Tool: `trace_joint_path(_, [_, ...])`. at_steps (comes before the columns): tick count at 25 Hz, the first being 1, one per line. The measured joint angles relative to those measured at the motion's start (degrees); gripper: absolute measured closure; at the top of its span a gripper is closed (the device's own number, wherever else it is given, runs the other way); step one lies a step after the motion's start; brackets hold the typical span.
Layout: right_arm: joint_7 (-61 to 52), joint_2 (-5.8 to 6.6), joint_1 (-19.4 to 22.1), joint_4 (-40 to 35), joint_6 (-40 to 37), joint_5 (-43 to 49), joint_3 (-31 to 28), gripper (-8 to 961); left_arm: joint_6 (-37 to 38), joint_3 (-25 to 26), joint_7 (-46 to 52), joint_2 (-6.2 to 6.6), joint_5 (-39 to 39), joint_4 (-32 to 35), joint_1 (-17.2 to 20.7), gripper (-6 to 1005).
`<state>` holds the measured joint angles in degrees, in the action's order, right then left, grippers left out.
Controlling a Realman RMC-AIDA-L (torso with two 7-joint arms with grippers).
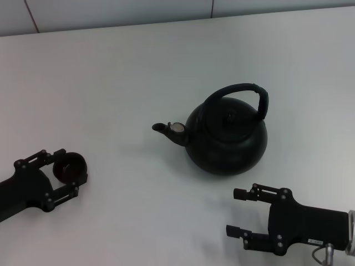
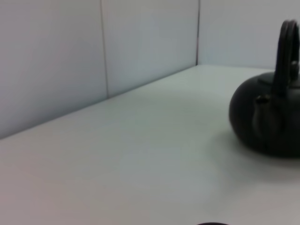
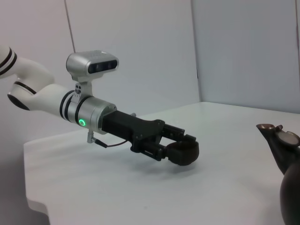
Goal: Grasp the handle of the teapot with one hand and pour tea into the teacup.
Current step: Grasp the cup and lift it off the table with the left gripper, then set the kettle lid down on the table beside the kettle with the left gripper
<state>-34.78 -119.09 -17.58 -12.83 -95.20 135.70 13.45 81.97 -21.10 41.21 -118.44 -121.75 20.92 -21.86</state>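
The matte-black teapot (image 1: 224, 138) stands upright at the middle of the white table, its spout (image 1: 163, 128) pointing toward my left side and its arched handle (image 1: 239, 91) free above the lid. The small dark teacup (image 1: 72, 166) sits between the fingers of my left gripper (image 1: 69, 170) at the near left, well apart from the spout. The right wrist view shows that gripper (image 3: 180, 147) closed around the teacup (image 3: 185, 152). My right gripper (image 1: 236, 212) is open and empty, just in front of the teapot's near right side. The left wrist view shows the teapot (image 2: 265, 119) and its handle (image 2: 285, 51).
The white table (image 1: 138, 72) runs back to a pale panelled wall (image 1: 111, 11). In the right wrist view the table's edge (image 3: 33, 197) lies close behind my left arm (image 3: 51, 101). Only the teapot's spout (image 3: 276, 136) and part of its body show there.
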Motion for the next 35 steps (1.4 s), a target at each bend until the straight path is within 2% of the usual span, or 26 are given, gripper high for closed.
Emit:
trace_joint_path(5, [0.05, 0.00, 0.08, 0.09, 0.00, 0.00, 0.00, 230, 0.60, 0.00, 0.12, -0.06, 0.01, -0.03, -0.39, 304])
trace_joint_path(7, [0.07, 0.00, 0.09, 0.09, 0.01, 0.00, 0.00, 230, 1.18, -0.52, 0.27, -0.13, -0.20, -2.29, -3.08, 304])
trace_joint_path(13, [0.11, 0.00, 0.09, 0.08, 0.03, 0.00, 0.00, 231, -0.29, -3.57, -0.22, -0.34, -0.05, -5.70, -6.76, 303])
trace_joint_path(23, [0.21, -0.08, 0.09, 0.11, 0.02, 0.00, 0.00, 232, -4.79, -4.14, -0.63, -0.39, -0.26, -9.44, -10.42, 302])
trace_joint_path(35, [0.25, -0.04, 0.04, 0.18, -0.04, 0.00, 0.00, 231, -9.93, -4.04, -1.39, -0.65, 0.03, -11.98, -12.23, 301])
